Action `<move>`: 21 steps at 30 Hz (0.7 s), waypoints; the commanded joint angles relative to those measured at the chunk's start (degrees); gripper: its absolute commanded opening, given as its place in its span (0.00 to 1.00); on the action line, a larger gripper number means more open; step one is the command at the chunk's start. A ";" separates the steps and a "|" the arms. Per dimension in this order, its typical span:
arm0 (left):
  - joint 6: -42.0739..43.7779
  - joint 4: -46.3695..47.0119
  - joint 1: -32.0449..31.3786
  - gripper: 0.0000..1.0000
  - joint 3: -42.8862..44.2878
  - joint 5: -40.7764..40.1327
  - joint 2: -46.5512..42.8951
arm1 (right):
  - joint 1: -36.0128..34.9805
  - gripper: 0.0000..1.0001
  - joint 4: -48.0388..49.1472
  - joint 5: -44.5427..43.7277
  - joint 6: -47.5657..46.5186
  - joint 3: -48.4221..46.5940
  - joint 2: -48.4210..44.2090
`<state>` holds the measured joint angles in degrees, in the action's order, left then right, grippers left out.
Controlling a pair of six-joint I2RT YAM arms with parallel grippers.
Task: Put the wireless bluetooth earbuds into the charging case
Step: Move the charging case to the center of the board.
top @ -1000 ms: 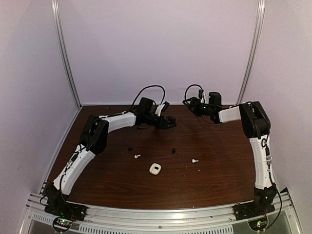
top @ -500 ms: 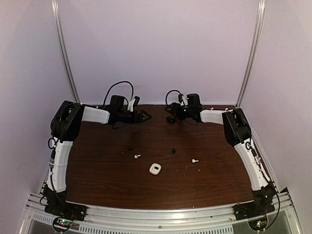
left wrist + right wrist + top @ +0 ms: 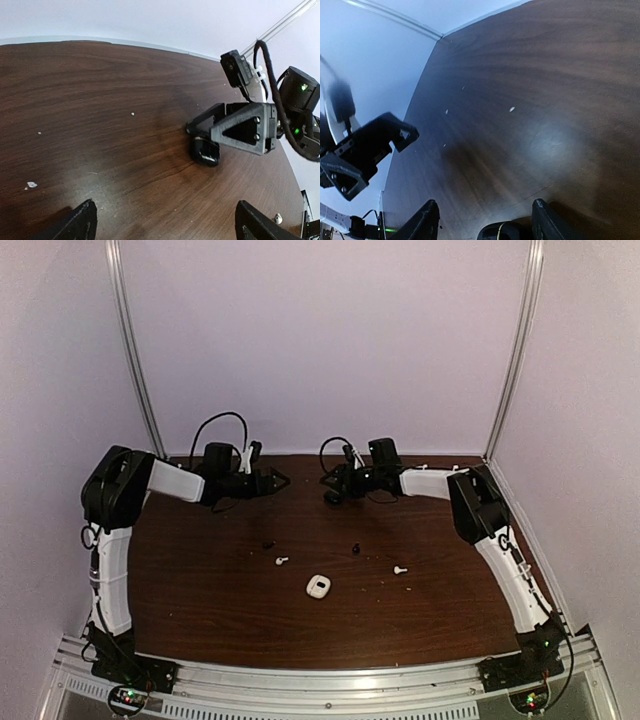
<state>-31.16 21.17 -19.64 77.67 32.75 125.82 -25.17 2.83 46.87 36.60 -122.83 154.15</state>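
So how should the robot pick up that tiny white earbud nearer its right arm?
Probably from straight above. The white earbud lies flat on the table with bare wood all round it, so the jaws can drop on either side. Pinch across its narrower width; it shows too small to tell stem from head.

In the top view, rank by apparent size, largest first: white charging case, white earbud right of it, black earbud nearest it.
1. White charging case
2. White earbud and black earbud: too alike to rank.
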 commanded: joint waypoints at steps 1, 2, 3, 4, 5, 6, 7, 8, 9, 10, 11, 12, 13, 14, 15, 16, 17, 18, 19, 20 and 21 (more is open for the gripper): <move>3.93 1.02 0.74 0.98 -1.46 -0.27 -4.58 | -3.73 0.63 -1.22 7.99 -3.67 6.12 -2.77; 4.77 0.77 0.74 0.98 -2.49 -0.05 -5.33 | -4.37 0.63 -0.09 9.05 -3.64 8.61 -4.24; 5.66 0.77 0.74 0.98 -4.00 0.59 -6.27 | -4.88 0.62 1.37 9.52 -3.55 11.41 -5.71; 6.74 1.17 0.67 0.98 -5.78 1.22 -7.48 | -5.00 0.62 4.14 9.76 -3.00 14.82 -7.74; 7.82 1.58 0.61 0.98 -7.85 1.64 -8.93 | -4.80 0.62 8.15 9.85 -1.84 18.80 -10.13; 8.85 1.78 0.51 0.98 -9.89 1.53 -10.35 | -4.39 0.62 12.19 9.59 -0.42 23.06 -12.58; 10.40 1.34 0.29 0.98 -11.64 1.11 -11.99 | -3.68 0.62 16.71 9.21 1.07 26.91 -15.30; 11.81 0.28 -0.07 0.98 -13.21 -0.31 -13.54 | -2.90 0.62 21.24 8.77 2.84 31.20 -17.80; 13.37 -1.24 -0.65 0.98 -14.37 -2.18 -14.94 | -2.09 0.62 25.58 8.09 4.18 35.03 -20.71; 14.85 -2.44 -1.38 0.98 -15.55 -3.87 -16.38 | -1.16 0.62 29.15 7.26 5.12 38.42 -23.23; 16.30 -3.79 -2.36 0.98 -17.04 -5.65 -17.67 | -0.34 0.62 31.94 6.71 5.63 41.48 -25.57; 17.68 -4.66 -3.56 0.98 -17.85 -7.59 -19.25 | 0.55 0.63 33.79 5.96 5.82 43.86 -27.85; 18.82 -5.20 -4.82 0.98 -18.61 -9.56 -20.28 | 1.25 0.63 35.19 5.36 5.68 46.00 -29.73; 19.97 -6.08 -6.20 0.98 -18.98 -11.32 -20.90 | 1.91 0.63 35.73 4.89 5.34 47.71 -31.62; 21.11 -6.89 -7.45 0.98 -19.15 -12.89 -21.49 | 2.45 0.64 35.95 4.38 4.84 49.29 -33.34; 22.62 -7.64 -8.84 0.98 -19.29 -14.34 -21.77 | 3.01 0.64 35.94 3.78 4.24 50.87 -35.07; 23.88 -8.37 -10.06 0.98 -19.33 -15.37 -21.94 | 3.48 0.64 35.94 3.27 3.55 52.22 -36.72; 25.11 -8.82 -11.13 0.98 -19.45 -15.89 -22.07 | 3.77 0.65 35.39 2.84 2.50 53.55 -38.27; 26.27 -8.87 -12.10 0.98 -19.60 -15.67 -22.04 | 3.99 0.65 34.42 2.48 1.09 54.54 -39.85; 27.76 -8.94 -12.43 0.98 -19.65 -14.30 -21.86 | 4.10 0.67 33.55 2.01 -0.48 55.95 -41.43; 28.90 -8.95 -12.58 0.98 -19.54 -12.47 -21.49 | 4.23 0.68 32.95 1.61 -1.92 57.27 -42.98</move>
<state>-9.93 13.61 -30.72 59.11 20.95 104.79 -20.38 33.78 50.94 39.64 -69.69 116.46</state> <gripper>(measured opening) 0.977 0.662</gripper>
